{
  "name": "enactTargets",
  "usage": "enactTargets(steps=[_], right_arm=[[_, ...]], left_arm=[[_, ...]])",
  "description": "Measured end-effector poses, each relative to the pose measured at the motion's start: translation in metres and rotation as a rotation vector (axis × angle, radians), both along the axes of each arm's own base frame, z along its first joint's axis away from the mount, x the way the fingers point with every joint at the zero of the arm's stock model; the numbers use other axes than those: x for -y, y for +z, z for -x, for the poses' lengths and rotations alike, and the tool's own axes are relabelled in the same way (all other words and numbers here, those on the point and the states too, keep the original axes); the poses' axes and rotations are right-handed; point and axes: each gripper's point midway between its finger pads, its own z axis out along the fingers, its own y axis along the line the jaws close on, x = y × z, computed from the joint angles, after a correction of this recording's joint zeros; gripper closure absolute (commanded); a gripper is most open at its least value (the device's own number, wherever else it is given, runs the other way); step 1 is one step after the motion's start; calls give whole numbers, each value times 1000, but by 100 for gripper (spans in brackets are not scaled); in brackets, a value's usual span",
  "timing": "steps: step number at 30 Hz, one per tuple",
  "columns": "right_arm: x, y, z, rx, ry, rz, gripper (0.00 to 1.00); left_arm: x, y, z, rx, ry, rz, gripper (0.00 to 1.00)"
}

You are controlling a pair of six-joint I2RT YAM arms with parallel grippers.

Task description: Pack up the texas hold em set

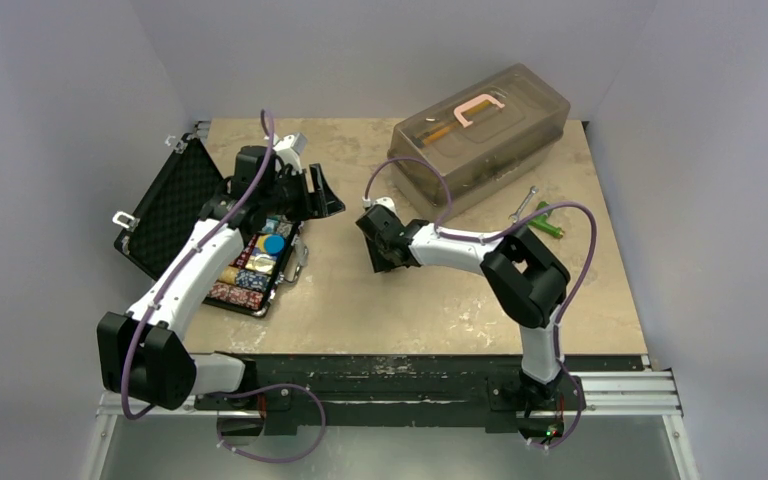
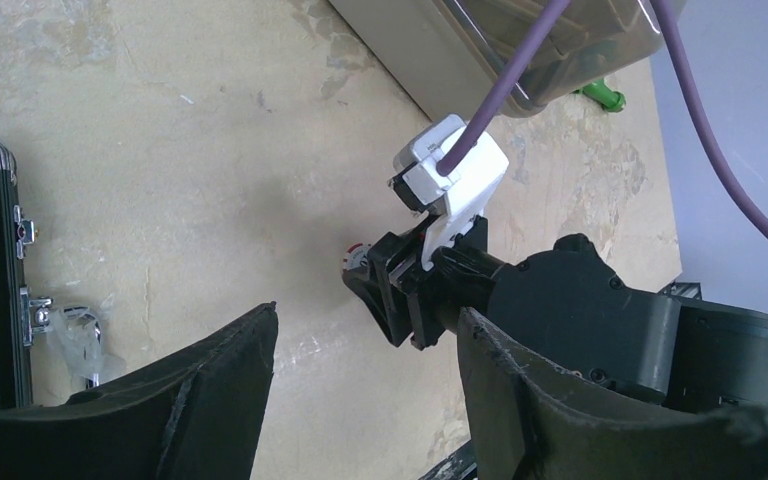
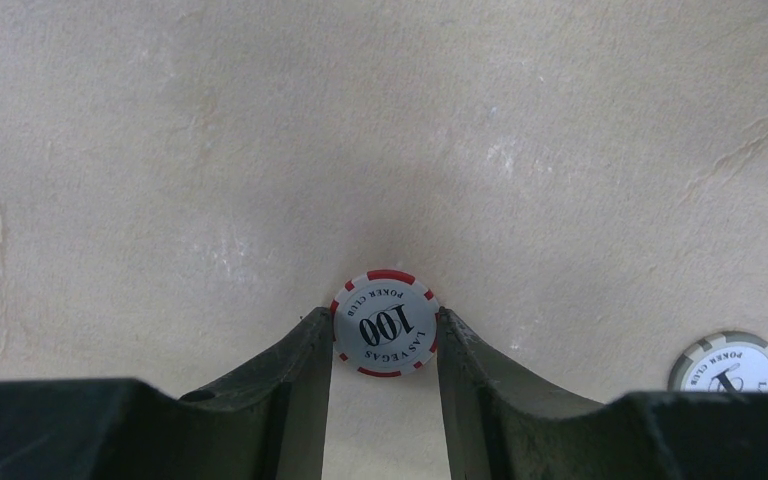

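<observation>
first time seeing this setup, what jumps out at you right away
The red-and-white 100 chip pinched edge to edge in the right tool, down at the tan table, with a second grey-edged chip lying just to its right. Next, the open black case at the table's left, rows of coloured chips inside, the left tool open by its right edge.

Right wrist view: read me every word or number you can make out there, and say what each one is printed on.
"100": middle of the red-edged chip between the jaws.
"LAS VEGAS": same chip, along its rim.
"POKER CLUB": same chip, along the opposite rim.
"POKER CLUB": grey-edged chip at the lower right.
That chip's middle figure is partly hidden, so I cannot read it.
</observation>
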Motion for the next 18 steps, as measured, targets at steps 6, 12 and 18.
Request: enactTargets(steps=[6,12,18], right_arm=[[5,2,4,7,1,-5,67],[9,7,7,23,2,-17,68],[10,19,6,54,4,-43,68]], left_arm=[[2,-3,0,-17,-6,9,37],[5,-11,-4,-63,-12,46,38],[4,-20,-10,-124,-3,107,39]])
